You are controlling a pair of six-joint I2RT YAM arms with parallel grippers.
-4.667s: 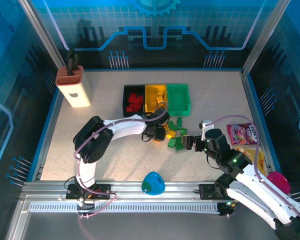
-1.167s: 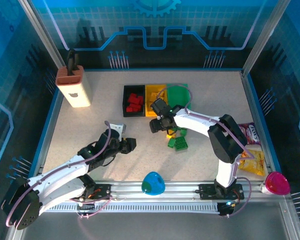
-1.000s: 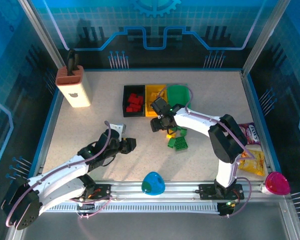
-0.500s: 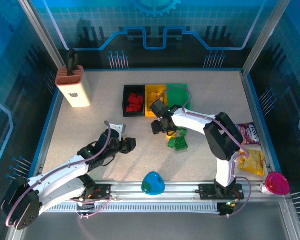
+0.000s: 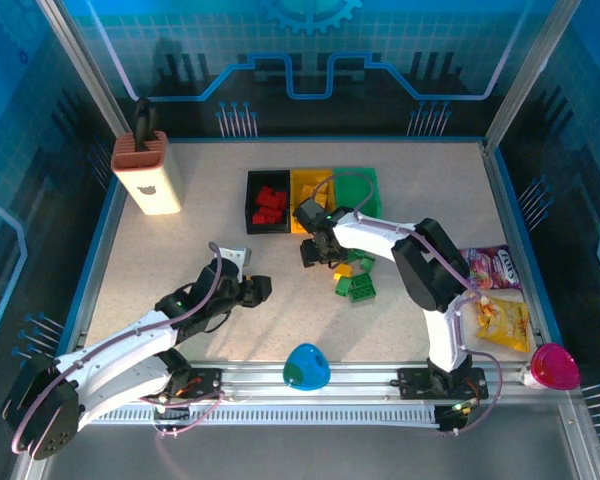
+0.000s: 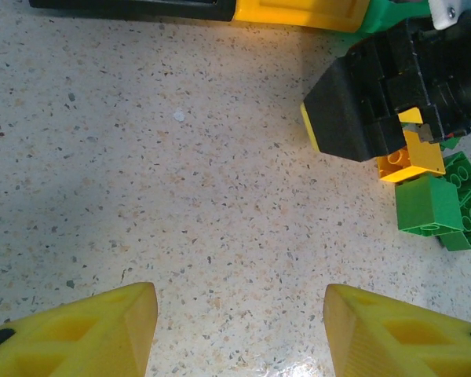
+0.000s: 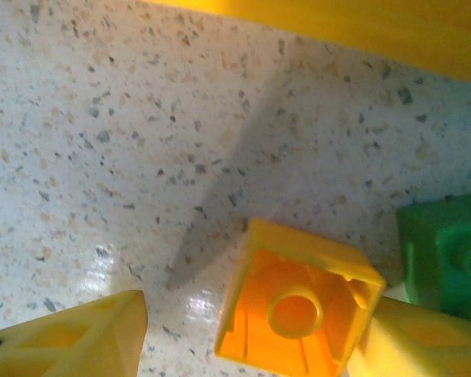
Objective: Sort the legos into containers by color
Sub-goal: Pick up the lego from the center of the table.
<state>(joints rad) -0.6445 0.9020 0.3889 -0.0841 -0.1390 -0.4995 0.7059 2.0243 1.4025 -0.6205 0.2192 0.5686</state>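
- The right gripper (image 7: 255,314) hangs low over the speckled table (image 7: 102,118), just in front of the yellow container (image 7: 337,23). Its jaws stand partly apart.
- A yellow lego (image 7: 298,310) lies between the two fingers with its hollow underside turned up. It rests against the finger at the right of the wrist view (image 7: 424,342), while a strip of bare table shows between it and the other finger (image 7: 71,334) — so it is not pinched from both sides.
- A green lego (image 7: 447,251) sits just beside the yellow one, on the side of the touching finger.
- In the top view the three containers stand joined in a row at the far middle of the table: the black container (image 5: 268,188) with red legos (image 5: 270,205) inside, then the yellow one, then the green container (image 5: 358,192).
- A loose pile of green legos (image 5: 356,287) lies on the table just on the near side of the right gripper.
- The left gripper (image 6: 239,314) is spread wide and holds nothing — only bare table lies between its fingertips. It is well apart from the pile, off to the left.
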